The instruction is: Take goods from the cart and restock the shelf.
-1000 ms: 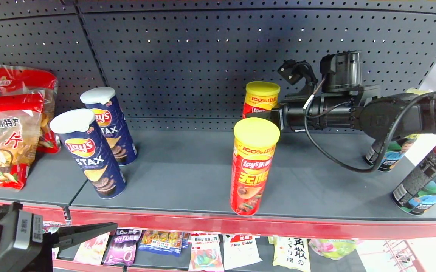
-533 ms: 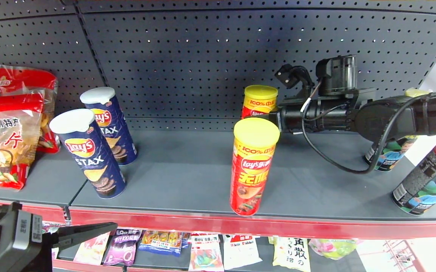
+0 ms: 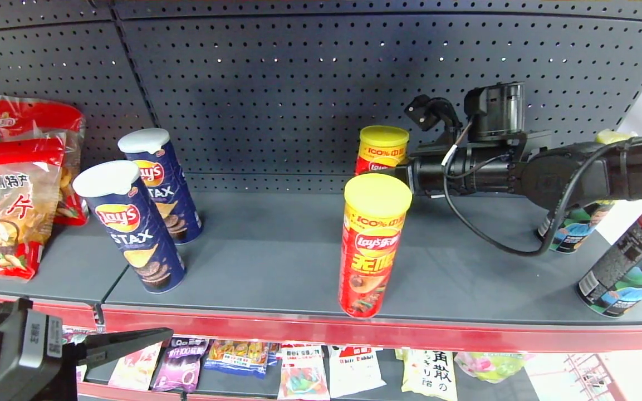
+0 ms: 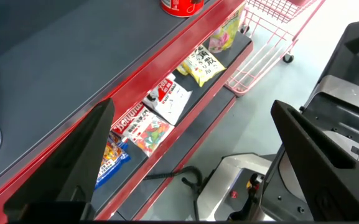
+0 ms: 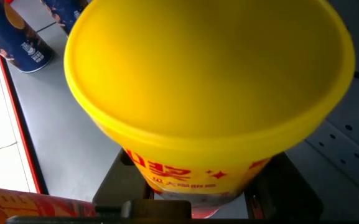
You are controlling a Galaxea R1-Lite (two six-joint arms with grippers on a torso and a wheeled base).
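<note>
Your right gripper (image 3: 401, 171) grasps a yellow-lidded red chip can (image 3: 383, 146), upright at the back of the shelf (image 3: 276, 250) behind a matching can (image 3: 373, 245), while your left gripper (image 4: 191, 106) hangs spread open below the shelf's edge.

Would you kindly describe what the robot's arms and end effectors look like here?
The right arm is a black, tubular body with a loose black cable looping under it and a boxy camera mount with a silvery cylinder on top. The left end effector has a dark blocky housing bearing a white label and flat, tapered black fingers.
</note>
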